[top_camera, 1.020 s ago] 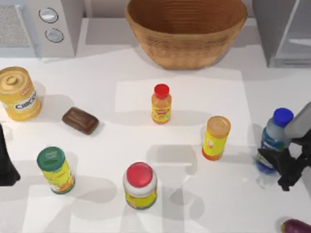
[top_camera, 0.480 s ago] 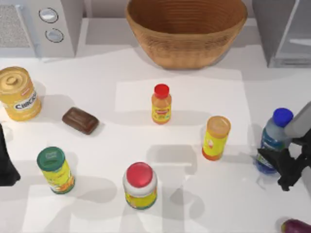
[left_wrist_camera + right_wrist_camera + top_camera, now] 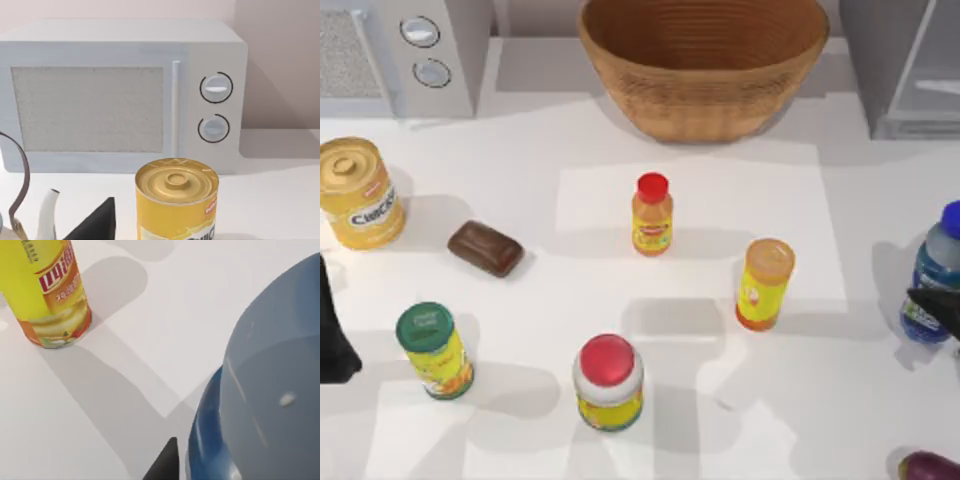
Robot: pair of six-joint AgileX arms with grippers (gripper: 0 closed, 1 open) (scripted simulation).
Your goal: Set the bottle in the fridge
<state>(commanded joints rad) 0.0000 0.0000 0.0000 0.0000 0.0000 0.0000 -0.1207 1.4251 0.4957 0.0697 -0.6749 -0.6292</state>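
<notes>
The bottle (image 3: 932, 272), greyish with a blue cap and blue-green label, stands upright at the table's right edge, well in front of the fridge (image 3: 905, 70) at the back right. My right gripper (image 3: 940, 305) is shut on the bottle's lower body, mostly cut off by the frame edge. In the right wrist view the bottle (image 3: 265, 390) looms close, with one dark finger (image 3: 164, 464) against its side. My left gripper (image 3: 330, 335) is parked at the left edge, open; its dark finger (image 3: 97, 222) shows in the left wrist view.
A wicker basket (image 3: 705, 60) sits at the back centre and a microwave (image 3: 430, 50) at the back left. A yellow-orange cylinder (image 3: 763, 283) stands nearest the bottle. A small orange bottle (image 3: 652, 215), red-lidded jar (image 3: 608, 382), green-lidded can (image 3: 435, 350), chocolate bar (image 3: 485, 247), yellow can (image 3: 358, 195) and purple eggplant (image 3: 930, 466) are spread around.
My right gripper has carried the bottle to the right and toward the back, so both now sit partly past the frame edge. The left arm has not moved.
</notes>
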